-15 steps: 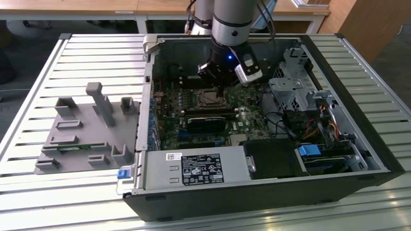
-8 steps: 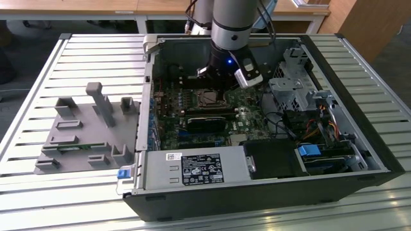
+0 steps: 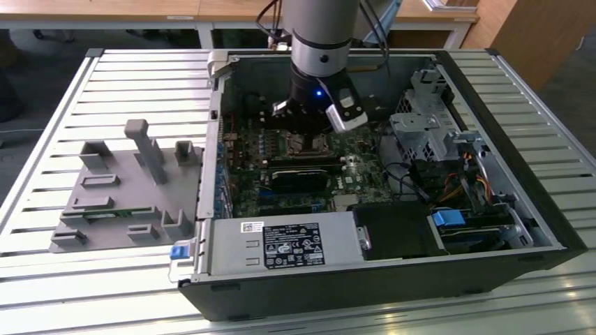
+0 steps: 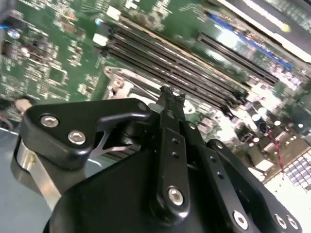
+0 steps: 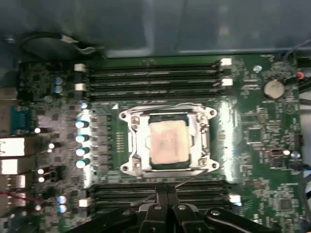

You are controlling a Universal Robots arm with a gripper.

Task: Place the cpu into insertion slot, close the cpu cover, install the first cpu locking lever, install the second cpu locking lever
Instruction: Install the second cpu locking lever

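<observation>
Arm: grey column reaching straight down from above into the open computer case, wrist vertical over the green motherboard.
Claw: fingers pressed together with no gap between the tips, holding nothing; tips sit just beside the socket's edge, over the long black memory slots on that side.
Claw, second wrist view: black linkage folded in to a narrow point above the board; the slender fingers meet at the tip.
Cpu: seated flat in the insertion slot, dull silver-tan face up, square to the socket.
Cpu cover: lying down flat around the chip, its window framing the metal face.
Locking levers: one thin wire rod runs along the frame's far edge; whether it is latched cannot be told. The near one sticks out over the near memory slots, not latched.
Memory slots, far side: four long black rows beyond the socket.
Case: lies on its side on a slatted metal surface, lid off.
Grey fixture: stands on the surface at the exterior view's left, well apart from the arm.
</observation>
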